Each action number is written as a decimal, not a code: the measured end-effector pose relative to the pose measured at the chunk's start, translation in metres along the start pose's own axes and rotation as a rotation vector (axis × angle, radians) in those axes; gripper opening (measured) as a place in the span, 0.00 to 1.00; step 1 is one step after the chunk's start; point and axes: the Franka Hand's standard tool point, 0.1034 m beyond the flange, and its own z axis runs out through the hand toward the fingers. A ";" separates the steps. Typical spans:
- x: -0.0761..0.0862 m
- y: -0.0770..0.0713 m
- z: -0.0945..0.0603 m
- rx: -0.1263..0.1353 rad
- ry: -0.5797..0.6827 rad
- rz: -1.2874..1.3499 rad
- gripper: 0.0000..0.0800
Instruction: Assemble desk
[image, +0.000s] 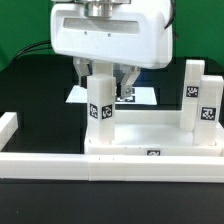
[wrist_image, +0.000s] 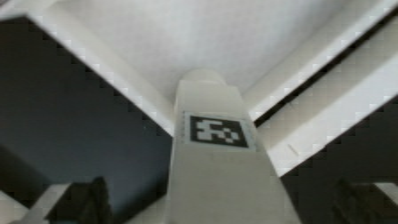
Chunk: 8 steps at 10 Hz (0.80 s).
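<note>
We see the desk slab (image: 150, 138) lying flat behind the front border rail (image: 100, 165), two legs (image: 201, 100) standing at its right corners. Our open fingers (image: 104, 80) surround another leg (image: 101, 100) from directly above, its long axis upright over the slab.

Black table (image: 30, 90), white border rails (image: 45, 168) along its near edge, marker board (image: 140, 95) behind.

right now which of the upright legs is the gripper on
The leg toward the exterior view's left, directly beneath the gripper; two other legs stand apart at the right.
</note>
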 end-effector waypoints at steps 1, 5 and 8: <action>0.001 0.001 -0.001 -0.001 -0.006 -0.068 0.80; 0.005 0.003 -0.002 0.000 -0.004 -0.471 0.81; 0.004 0.003 -0.002 0.001 -0.007 -0.678 0.81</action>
